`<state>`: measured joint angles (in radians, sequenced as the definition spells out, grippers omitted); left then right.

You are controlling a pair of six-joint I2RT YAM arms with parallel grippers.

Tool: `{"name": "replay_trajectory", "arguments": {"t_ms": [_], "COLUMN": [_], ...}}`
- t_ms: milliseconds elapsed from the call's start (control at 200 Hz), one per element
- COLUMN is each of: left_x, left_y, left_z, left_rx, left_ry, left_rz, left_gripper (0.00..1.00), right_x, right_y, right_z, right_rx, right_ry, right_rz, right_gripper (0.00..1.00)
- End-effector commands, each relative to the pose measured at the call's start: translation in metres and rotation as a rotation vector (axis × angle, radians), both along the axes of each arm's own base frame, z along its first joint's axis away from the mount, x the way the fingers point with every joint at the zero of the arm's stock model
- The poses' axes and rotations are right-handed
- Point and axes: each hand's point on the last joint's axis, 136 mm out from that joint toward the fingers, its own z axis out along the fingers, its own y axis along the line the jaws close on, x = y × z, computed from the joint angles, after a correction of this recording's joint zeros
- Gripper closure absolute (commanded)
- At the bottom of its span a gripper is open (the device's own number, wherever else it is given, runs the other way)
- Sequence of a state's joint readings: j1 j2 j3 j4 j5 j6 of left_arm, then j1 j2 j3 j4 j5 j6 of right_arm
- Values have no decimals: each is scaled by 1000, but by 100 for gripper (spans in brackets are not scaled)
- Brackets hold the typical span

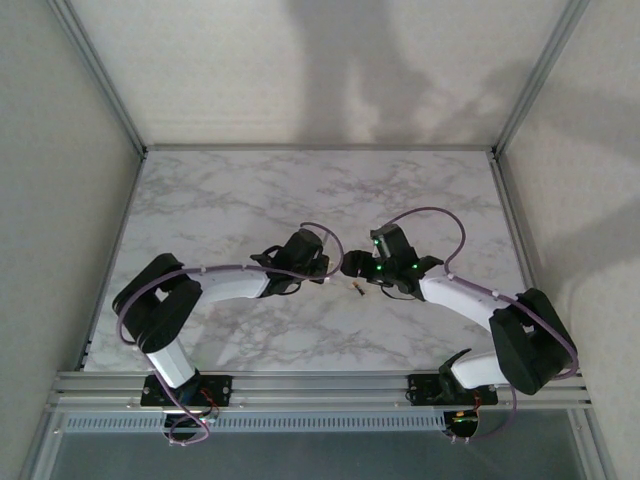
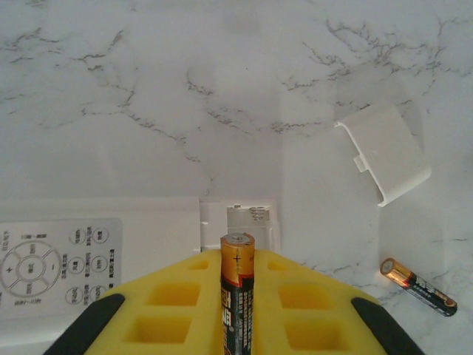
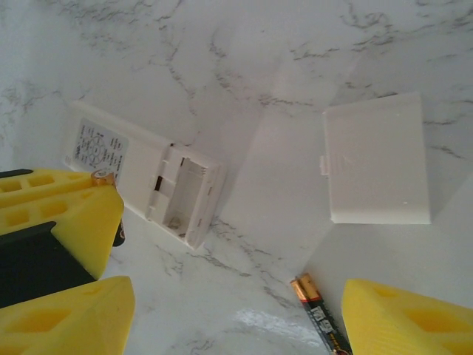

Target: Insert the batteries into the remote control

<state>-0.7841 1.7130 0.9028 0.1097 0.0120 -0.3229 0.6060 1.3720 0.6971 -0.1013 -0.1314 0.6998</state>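
The white remote control (image 2: 148, 237) lies flat on the marble with its battery compartment (image 2: 253, 220) open and empty. My left gripper (image 2: 237, 259) is shut on one battery (image 2: 236, 296), which stands upright between the yellow fingers just short of the compartment. The second battery (image 2: 417, 287) lies loose on the table to the right. In the right wrist view, my right gripper (image 3: 236, 307) stands open above the table, with that loose battery (image 3: 319, 314) close to its right finger (image 3: 406, 318) and the remote (image 3: 140, 177) ahead on the left. From above, both grippers (image 1: 330, 272) (image 1: 352, 268) meet mid-table.
The detached white battery cover (image 2: 388, 151) lies right of the remote, also seen as the cover (image 3: 377, 159) ahead of my right gripper. The left gripper's yellow fingers (image 3: 66, 211) crowd the remote's near side. Marble tabletop (image 1: 300, 190) stretches behind, walled on three sides.
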Motion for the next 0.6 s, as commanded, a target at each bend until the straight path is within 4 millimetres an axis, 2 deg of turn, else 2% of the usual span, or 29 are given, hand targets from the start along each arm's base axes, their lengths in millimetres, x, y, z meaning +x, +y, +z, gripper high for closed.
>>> {"name": "replay_trajectory", "arguments": {"t_ms": [0,360,596], "left_x": [7,11,12], "left_y": [-13,-22,-19], "left_z": [3,-12,-19], "left_rx": [-4,32,70], "left_ry": [-18,10,10], "left_rz": [-43,-69,-73], "left_gripper": [85,85,85], "right_x": [1,-1,-1], "right_y": [-8,-22,-28], "right_z": [5,5,7], "right_rx": [-23,-39,-36], "right_ry": [-15,-27,-34], "right_rz": [-8,-38,-52], "right_gripper": [22,6,1]}}
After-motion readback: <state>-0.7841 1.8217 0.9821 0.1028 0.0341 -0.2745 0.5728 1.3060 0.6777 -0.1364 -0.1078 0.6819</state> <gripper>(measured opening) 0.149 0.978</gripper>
